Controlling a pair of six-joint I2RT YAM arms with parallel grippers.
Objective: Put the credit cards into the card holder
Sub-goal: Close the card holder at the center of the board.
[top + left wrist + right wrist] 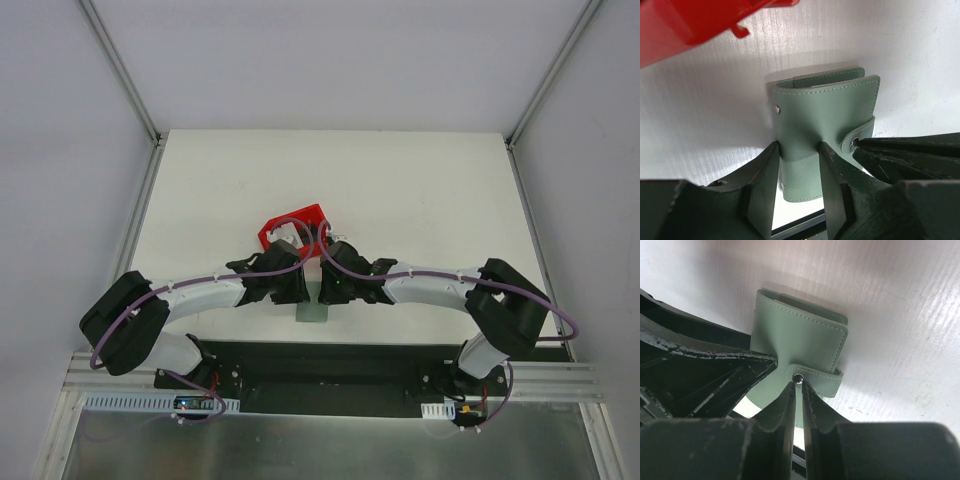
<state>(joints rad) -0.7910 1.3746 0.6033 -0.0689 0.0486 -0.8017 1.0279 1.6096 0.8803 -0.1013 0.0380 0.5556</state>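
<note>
The card holder [825, 107] is a grey-green wallet, folded shut, with its strap snapped across the face. It shows below the two wrists [312, 312], near the table's front edge. My left gripper [799, 146] is part open at its lower part, one finger on each side edge. My right gripper [798, 384] has its jaws almost together, with the tips pinching the end of the strap at the round snap [798, 378]. The same tips meet the snap [855, 142] in the left wrist view. The credit cards are out of view.
A red plastic bin [290, 225] stands just behind the two grippers, and its corner [685, 25] hangs over the upper left of the left wrist view. The dark mounting strip runs along the table's near edge [330, 355].
</note>
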